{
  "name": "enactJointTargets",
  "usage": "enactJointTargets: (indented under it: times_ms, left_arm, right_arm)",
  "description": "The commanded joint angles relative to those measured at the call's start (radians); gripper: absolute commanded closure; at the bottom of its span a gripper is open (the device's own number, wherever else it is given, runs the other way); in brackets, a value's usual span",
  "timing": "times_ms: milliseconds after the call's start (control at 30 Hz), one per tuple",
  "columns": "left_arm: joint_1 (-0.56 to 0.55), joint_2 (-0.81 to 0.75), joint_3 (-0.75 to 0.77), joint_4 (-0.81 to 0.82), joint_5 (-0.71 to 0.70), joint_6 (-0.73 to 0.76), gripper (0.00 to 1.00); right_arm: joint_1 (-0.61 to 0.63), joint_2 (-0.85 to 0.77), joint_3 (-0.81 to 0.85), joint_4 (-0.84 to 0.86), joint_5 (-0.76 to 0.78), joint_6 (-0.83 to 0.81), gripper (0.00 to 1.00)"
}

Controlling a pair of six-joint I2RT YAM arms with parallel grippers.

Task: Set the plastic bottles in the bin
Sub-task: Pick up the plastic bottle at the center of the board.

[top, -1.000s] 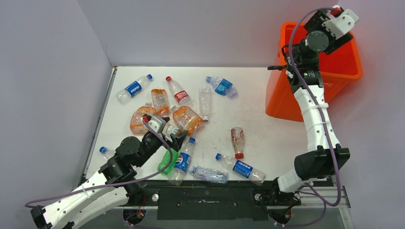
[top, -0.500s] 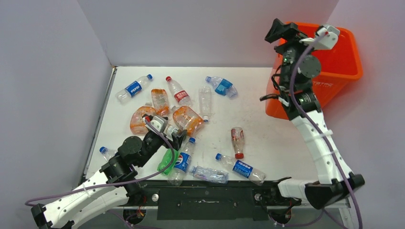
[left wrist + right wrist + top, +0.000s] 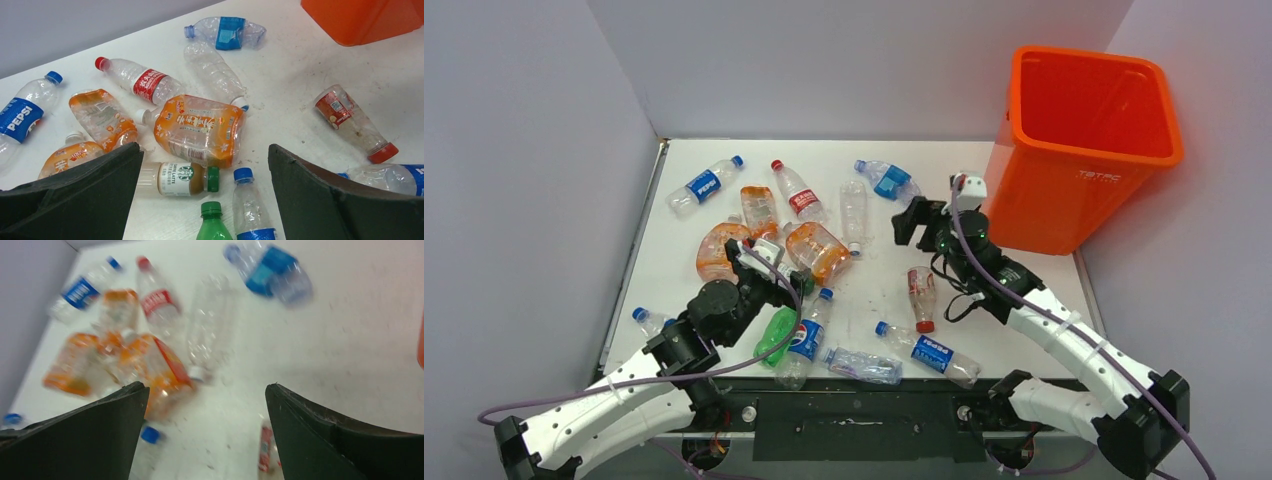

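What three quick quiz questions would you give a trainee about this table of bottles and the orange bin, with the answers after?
1. True or false: the left gripper is shut on a bottle.
2. The small Starbucks bottle, lying on its side, has a cap of which colour? A red, B green, C blue.
3. Which gripper is nearer the bin?

Key
1. False: it is open and holds nothing.
2. B.
3. The right gripper, which is also open and empty.
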State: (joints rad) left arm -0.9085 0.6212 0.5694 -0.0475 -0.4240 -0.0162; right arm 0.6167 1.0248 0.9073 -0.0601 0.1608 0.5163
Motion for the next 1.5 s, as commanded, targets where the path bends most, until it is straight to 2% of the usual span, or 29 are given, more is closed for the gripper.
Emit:
enactJointTargets:
  times_ms: [0, 167, 267, 767, 967, 1067, 1133, 1200, 1367, 1467]
  left_arm:
    - [-0.001, 0.025, 0.048, -0.001, -0.01, 0.039, 0.04]
    - [0.002, 0.081, 0.067, -0.023, 0.057, 0.048, 0.04]
    - [0.002, 0.104, 0.075, -0.035, 0.079, 0.042, 0.04]
    - [0.0, 0.154, 0.095, -0.062, 0.19, 0.029, 0.04]
    - [-0.001, 0.166, 0.1, -0.067, 0.201, 0.022, 0.04]
    - [-0.002, 0.166, 0.099, -0.068, 0.202, 0.022, 0.04]
    - [-0.001, 0.166, 0.099, -0.067, 0.203, 0.022, 0.04]
    - [-0.003, 0.166, 0.1, -0.068, 0.203, 0.022, 0.04]
    - [-0.001, 0.167, 0.101, -0.068, 0.209, 0.022, 0.04]
    - [-0.002, 0.165, 0.101, -0.065, 0.211, 0.0, 0.04]
  right_arm:
    - [-0.002, 0.021, -0.067, -0.238, 0.085, 0.078, 0.1]
    - [-0.029, 0.049, -0.183, -0.241, 0.085, 0.131, 0.1]
    - [-0.085, 0.086, -0.22, -0.2, -0.014, 0.135, 0.1]
    - [-0.124, 0.352, -0.202, -0.087, -0.113, 0.069, 0.1]
    - [-0.128, 0.389, -0.224, -0.044, -0.109, 0.069, 0.0]
    - [-0.127, 0.383, -0.231, -0.026, -0.12, 0.067, 0.16]
    - [-0.128, 0.374, -0.227, -0.021, -0.131, 0.056, 0.31]
    - [-0.126, 0.36, -0.222, -0.024, -0.139, 0.052, 0.42]
    - [-0.122, 0.305, -0.195, -0.045, -0.167, 0.045, 0.59]
    - [-0.12, 0.211, -0.208, 0.006, -0.252, 0.068, 0.66]
